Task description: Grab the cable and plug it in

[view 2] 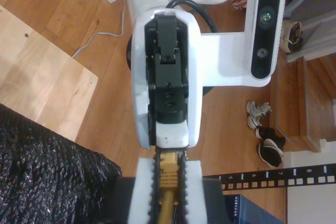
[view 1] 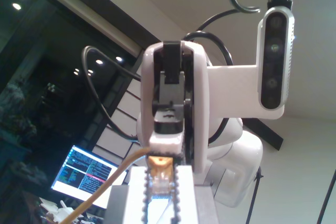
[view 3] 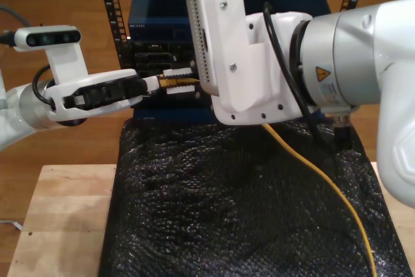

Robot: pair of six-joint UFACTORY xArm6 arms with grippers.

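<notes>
Because the plug must meet a socket squarely, both grippers share the cable's tip. Nearest in the exterior view, the black padded mat (view 3: 227, 212) covers the wooden table (view 3: 58, 225), and the cable (view 3: 324, 180) trails slack across it from five o'clock up toward centre, leaving freedom to advance. Farther in, two arms meet nose to nose just above centre, one reaching from nine o'clock, one from three. My first gripper (view 1: 160, 198) has its toothed pads clamped on the clear plug (view 1: 159, 179). My second gripper (view 2: 168, 192) pinches the yellow boot, probably to steady it. Beyond, at twelve o'clock, waits the blue rack unit (view 3: 162, 4).
</notes>
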